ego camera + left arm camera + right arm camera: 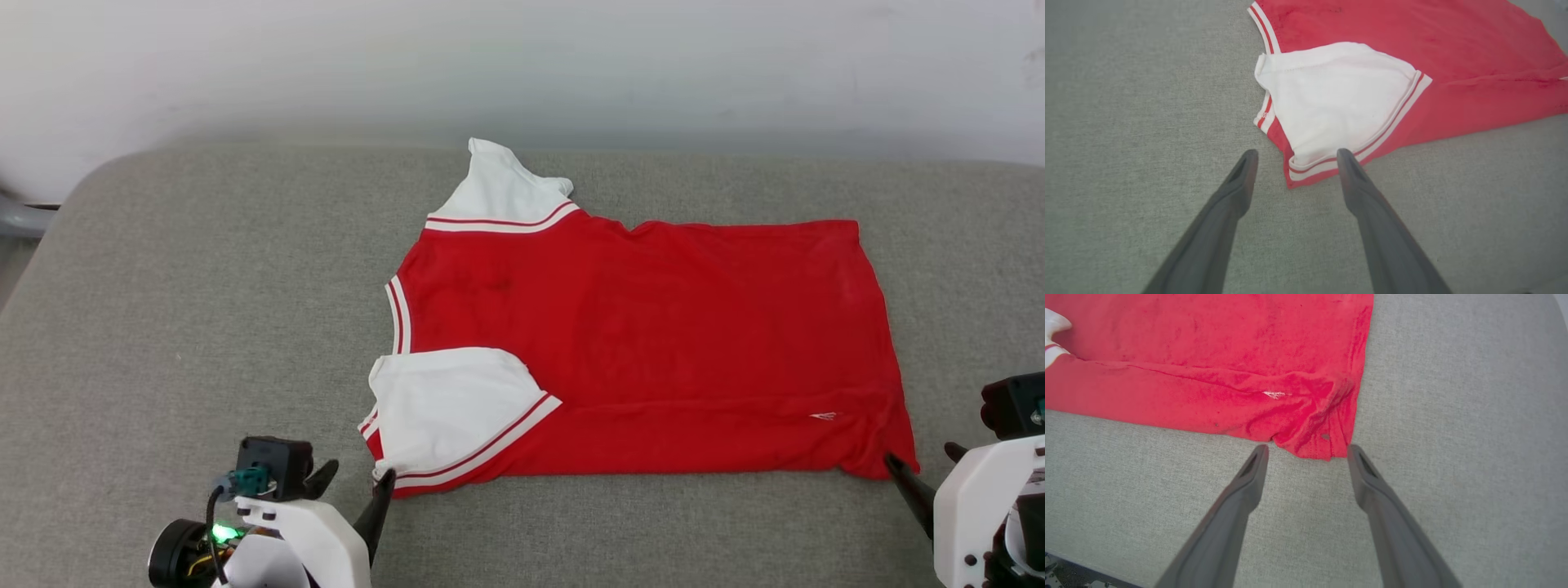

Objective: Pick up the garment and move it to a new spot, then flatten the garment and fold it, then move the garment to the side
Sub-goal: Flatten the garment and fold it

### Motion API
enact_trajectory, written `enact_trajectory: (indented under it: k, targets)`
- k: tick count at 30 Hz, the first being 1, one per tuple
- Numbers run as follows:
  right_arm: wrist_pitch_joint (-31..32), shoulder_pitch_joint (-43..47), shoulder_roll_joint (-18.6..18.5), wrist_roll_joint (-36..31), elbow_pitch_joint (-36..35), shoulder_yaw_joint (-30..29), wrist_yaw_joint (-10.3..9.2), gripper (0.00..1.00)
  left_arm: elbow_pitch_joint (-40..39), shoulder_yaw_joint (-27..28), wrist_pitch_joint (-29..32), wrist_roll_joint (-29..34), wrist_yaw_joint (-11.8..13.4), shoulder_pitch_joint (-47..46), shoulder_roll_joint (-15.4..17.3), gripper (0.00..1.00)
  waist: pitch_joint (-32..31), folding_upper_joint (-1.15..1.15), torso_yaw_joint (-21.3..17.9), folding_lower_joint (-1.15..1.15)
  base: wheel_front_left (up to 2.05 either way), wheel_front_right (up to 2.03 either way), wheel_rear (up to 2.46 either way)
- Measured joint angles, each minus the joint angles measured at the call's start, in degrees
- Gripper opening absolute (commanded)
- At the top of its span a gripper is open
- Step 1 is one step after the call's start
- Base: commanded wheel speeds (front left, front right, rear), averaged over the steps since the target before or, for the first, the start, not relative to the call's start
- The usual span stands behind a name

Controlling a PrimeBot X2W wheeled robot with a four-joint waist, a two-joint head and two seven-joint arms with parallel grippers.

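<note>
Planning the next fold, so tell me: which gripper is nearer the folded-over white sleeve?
Left. The left gripper sits right at the striped cuff of the white sleeve, jaws open; the right gripper is at the near hem corner of the jersey.

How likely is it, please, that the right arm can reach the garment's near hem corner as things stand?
Probably yes: the right gripper is open, its fingers flanking the near hem corner of the garment, with nothing lying between them.
</note>
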Motion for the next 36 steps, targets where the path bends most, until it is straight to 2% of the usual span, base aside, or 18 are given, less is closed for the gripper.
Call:
enact_trajectory:
  k: [8,16,24,25,26,27,28,31,36]
  targets:
    - [2.56,0.43,1.05,-1.21,-4.71,-0.89,0.0,1.0,-0.25,-1.07,4.61,0.34,1.14,-1.41,1.14,1.0,3.23,0.0,-1.11,0.0,0.0,0.0,0.0]
    - [2.88,-0.26,1.6,-2.0,-5.6,-1.1,0.0,1.0,6.16,-1.3,4.16,0.96,1.11,-4.17,0.05,1.0,6.6,0.0,-2.49,0.01,0.0,0.0,0.0]
    - [2.38,-0.91,1.64,-2.21,-5.14,-1.13,0.0,1.0,11.82,-2.11,3.9,0.82,-0.99,-6.82,-1.11,1.0,8.63,0.0,-3.33,0.01,0.0,0.0,0.0]
    - [2.3,-0.99,1.64,-2.22,-4.99,-1.1,0.0,1.0,12.3,-2.25,4.35,0.7,-1.37,-7.1,-1.24,0.49,8.7,0.0,-3.36,0.0,0.0,0.0,0.0]
    - [2.2,-1.1,1.63,-2.29,-4.82,-1.12,0.0,1.0,12.7,-2.4,4.65,0.44,-1.72,-7.33,-1.34,0.49,8.74,0.0,-3.35,0.0,0.0,0.0,0.0]
    - [2.13,-1.14,1.59,-2.44,-4.6,-1.12,0.0,1.0,13.03,-2.56,5.06,0.15,-2.19,-7.61,-1.43,0.12,8.71,0.0,-3.31,0.0,0.0,0.0,0.0]
    - [2.02,-1.18,1.6,-2.56,-4.34,-1.12,0.0,1.0,13.39,-2.76,5.33,-0.03,-2.64,-7.84,-1.53,0.0,8.61,0.0,-3.25,0.0,0.0,0.0,0.0]
    - [1.92,-1.28,1.12,-3.27,-3.43,-0.91,0.0,1.0,14.35,-3.14,5.12,-0.58,-3.41,-8.06,-2.67,0.0,7.98,0.0,-2.98,0.01,0.0,0.0,0.0]
    - [1.37,-1.27,-0.38,-4.94,-1.51,-0.83,0.0,1.0,14.14,-2.89,1.9,-0.13,-3.26,-7.25,-2.97,0.0,6.62,0.0,-2.18,0.01,0.0,0.0,0.0]
